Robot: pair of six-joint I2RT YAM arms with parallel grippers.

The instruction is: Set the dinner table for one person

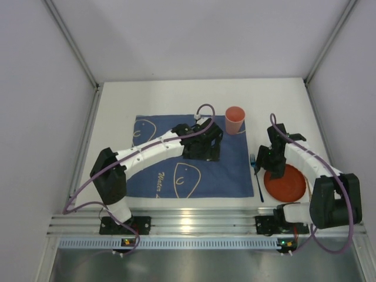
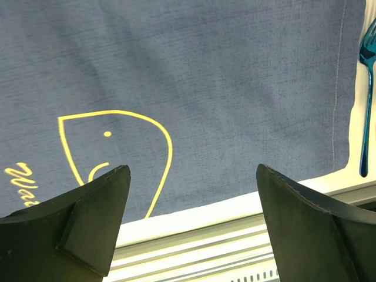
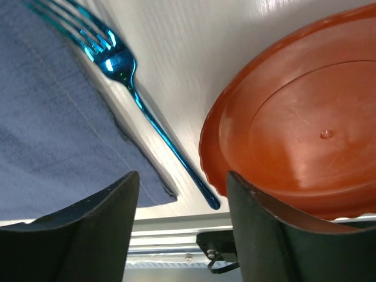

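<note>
Right jaws parted, seemingly over fork (image 3: 121, 64).

Place: robotics lab test cell.
Evidence: plain white walls (image 1: 35, 88) enclosing table (image 1: 176, 97); aluminium rail (image 1: 194, 226) along near edge.

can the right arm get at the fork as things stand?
Probably yes. The fork lies uncovered on the table between cloth and plate, with the right fingers spread just above it. The plate rim sits close beside the handle, so room is tight.
</note>
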